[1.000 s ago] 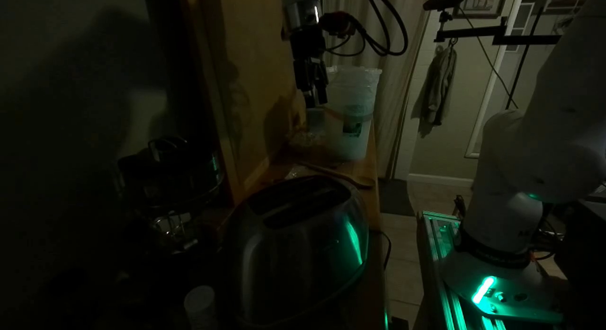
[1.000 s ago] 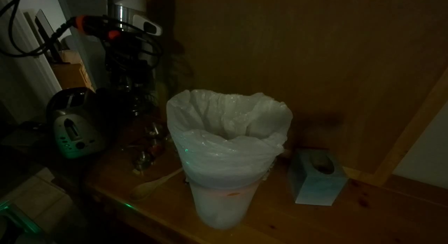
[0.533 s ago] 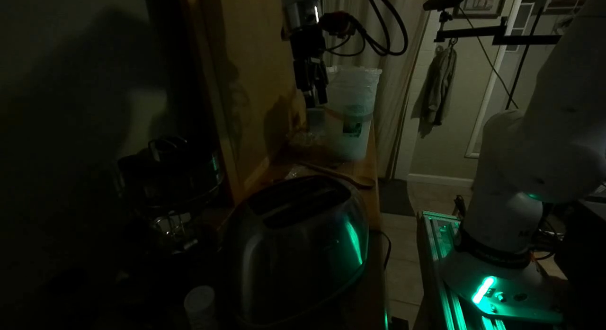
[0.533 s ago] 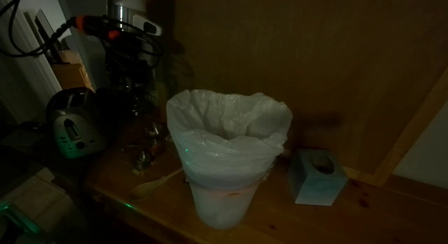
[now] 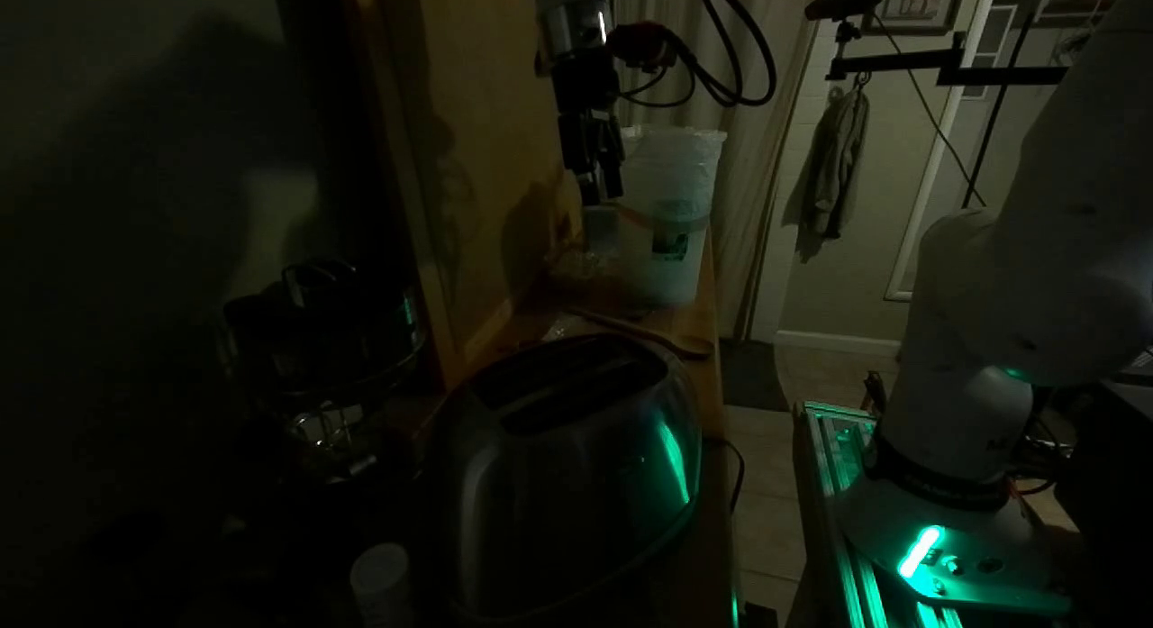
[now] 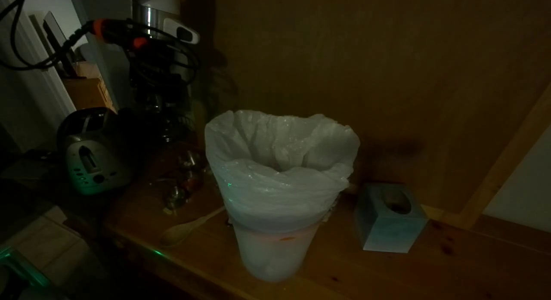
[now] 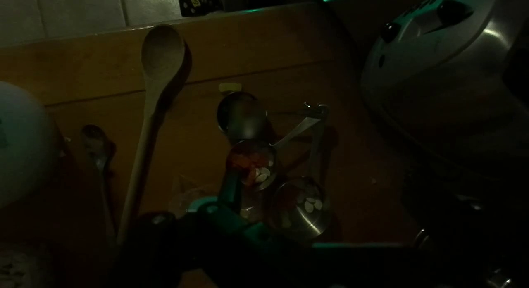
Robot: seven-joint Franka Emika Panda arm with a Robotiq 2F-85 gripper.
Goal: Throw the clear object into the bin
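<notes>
The bin is a pale tapered bucket lined with a plastic bag; it stands on the wooden counter in both exterior views [image 5: 662, 173] [image 6: 275, 257]. Its side shows at the left edge of the wrist view [image 7: 25, 147]. A thin clear crinkled plastic piece [image 7: 184, 195] lies on the counter by my dark gripper in the wrist view. Crinkled clear plastic [image 5: 563, 326] also shows behind the toaster in an exterior view. My gripper [image 5: 602, 195] hangs above the counter between toaster and bin, pointing down. It is too dark to tell how its jaws stand or whether anything is between them.
Steel measuring cups [image 7: 301, 207] with red bits and pale pieces lie below the gripper. A wooden spoon [image 7: 163, 52] and small spoon [image 7: 95, 143] lie nearby. The toaster [image 5: 576, 493] stands beside them. A tissue box [image 6: 389, 222] is near the bin. A wooden wall [image 6: 387, 76] backs the counter.
</notes>
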